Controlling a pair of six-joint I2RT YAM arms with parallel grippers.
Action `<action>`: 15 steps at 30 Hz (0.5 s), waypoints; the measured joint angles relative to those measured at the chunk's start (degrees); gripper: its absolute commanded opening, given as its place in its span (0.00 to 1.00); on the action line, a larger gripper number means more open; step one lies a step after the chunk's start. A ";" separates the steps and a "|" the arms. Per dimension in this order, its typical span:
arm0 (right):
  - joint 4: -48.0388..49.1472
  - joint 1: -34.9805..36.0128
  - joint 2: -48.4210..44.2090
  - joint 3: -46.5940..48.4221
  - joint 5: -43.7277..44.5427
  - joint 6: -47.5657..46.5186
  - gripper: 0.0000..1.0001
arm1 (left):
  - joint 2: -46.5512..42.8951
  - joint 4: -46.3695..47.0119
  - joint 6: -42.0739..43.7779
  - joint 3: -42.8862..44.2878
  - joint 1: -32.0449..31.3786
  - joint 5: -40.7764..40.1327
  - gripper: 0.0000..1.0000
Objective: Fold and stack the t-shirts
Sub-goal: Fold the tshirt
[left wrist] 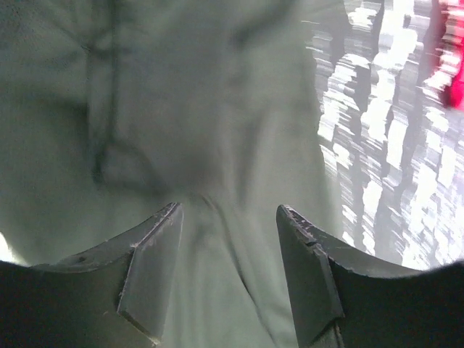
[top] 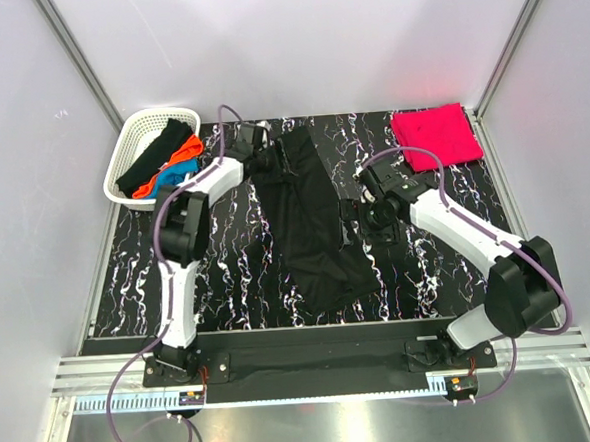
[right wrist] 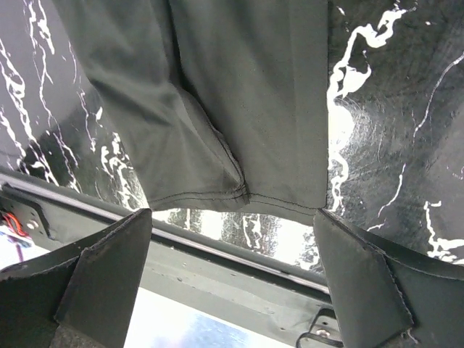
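Note:
A large black t-shirt (top: 310,215) lies in a long, partly folded strip down the middle of the table. My left gripper (top: 267,149) is at its far end, open, with the cloth (left wrist: 181,109) under and between the jaws (left wrist: 230,210). My right gripper (top: 373,228) is at the shirt's right edge, open and empty (right wrist: 233,214), with a hemmed edge of the black shirt (right wrist: 239,94) just beyond the fingertips. A folded pinkish-red t-shirt (top: 435,137) lies at the back right and shows as a red blur in the left wrist view (left wrist: 453,65).
A white lattice basket (top: 130,151) at the back left holds black (top: 156,154), orange (top: 181,153) and blue (top: 177,171) shirts. The table top is black marble pattern (top: 228,265). Grey walls close in the sides and back. A metal rail (top: 314,360) runs along the near edge.

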 measured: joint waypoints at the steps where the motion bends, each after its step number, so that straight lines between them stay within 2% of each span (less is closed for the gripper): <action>1: 0.02 0.04 0.11 0.00 -0.13 -0.50 1.00 | 2.40 -0.04 -0.42 1.42 0.07 -0.22 0.59; 7: 0.04 0.07 2.16 -0.07 -1.01 -1.73 1.00 | 15.41 -0.09 -2.95 18.16 1.09 2.14 0.58; 11: 0.09 0.04 3.19 -0.11 -1.49 -1.73 1.00 | 23.50 0.48 -4.07 29.73 0.92 6.99 0.60; 15: 0.24 -0.48 3.45 -0.42 -2.54 -1.84 1.00 | 23.39 0.37 -3.04 29.62 0.22 9.01 0.63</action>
